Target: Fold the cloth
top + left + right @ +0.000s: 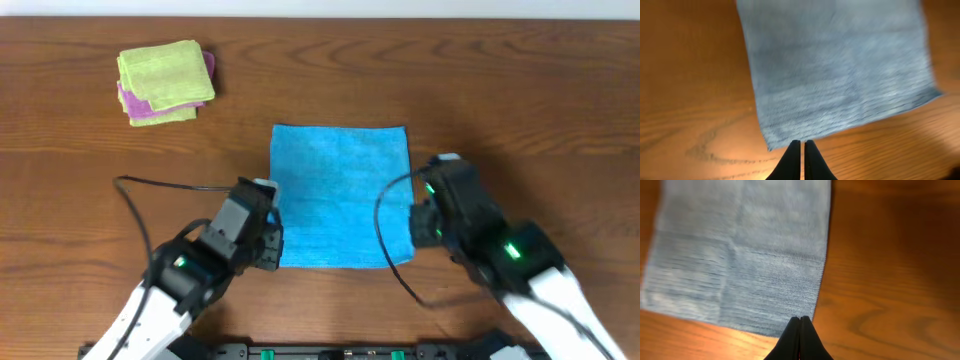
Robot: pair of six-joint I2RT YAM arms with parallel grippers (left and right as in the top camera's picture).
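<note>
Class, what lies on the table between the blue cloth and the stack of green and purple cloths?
Nothing: bare table separates the cloth from the stack, as the overhead view shows.

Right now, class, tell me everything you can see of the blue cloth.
The blue cloth is a plain sky-blue square of soft, terry-like fabric, spread flat and unfolded on the wooden table. The left jaws and the right jaws, both shut, hover by its left and right edges. No part of it is lifted.

The sky-blue cloth (340, 195) lies flat, unfolded, mid-table.
</note>
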